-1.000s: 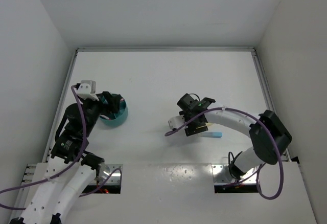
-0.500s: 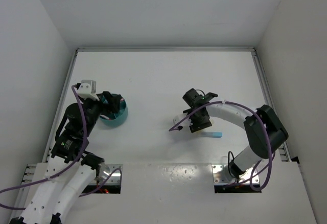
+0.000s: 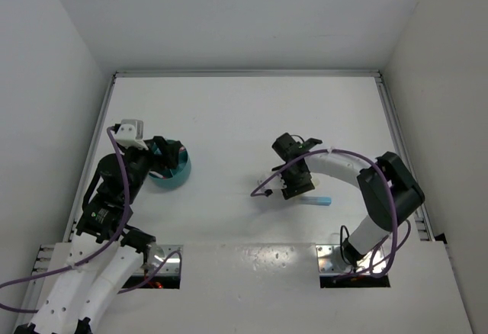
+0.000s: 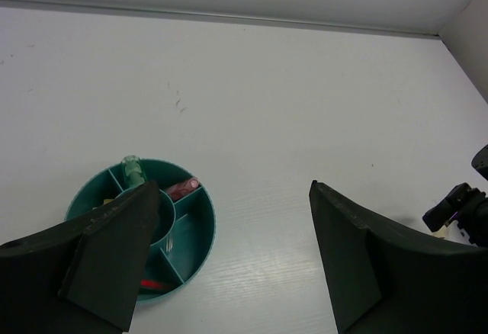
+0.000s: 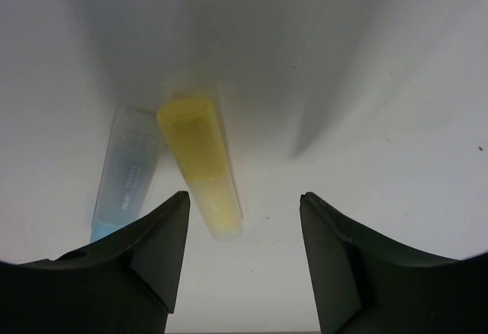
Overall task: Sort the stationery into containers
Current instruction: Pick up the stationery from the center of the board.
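The round teal organiser [image 4: 194, 246] with inner dividers sits on the white table, also seen in the top view [image 3: 180, 174]. It holds a mint marker [image 4: 133, 171], a pink marker [image 4: 183, 188] and a red item [image 4: 156, 282]. My left gripper [image 4: 236, 261] is open and empty, hovering over the organiser's right side. My right gripper [image 5: 244, 261] is open and empty, low over the table. A yellow marker [image 5: 202, 162] and a pale blue marker [image 5: 130, 170] lie side by side just ahead of its left finger [image 5: 141, 261]. The blue marker also shows in the top view [image 3: 320, 199].
The right gripper [image 3: 293, 178] hangs over the table's middle right. A purple cable [image 3: 263, 189] loops off its left side. White walls and a metal rail [image 3: 244, 73] bound the table at the back and sides.
My right gripper has shifted a little to the right and turned, closing in above the yellow and blue markers. The left arm has not moved.
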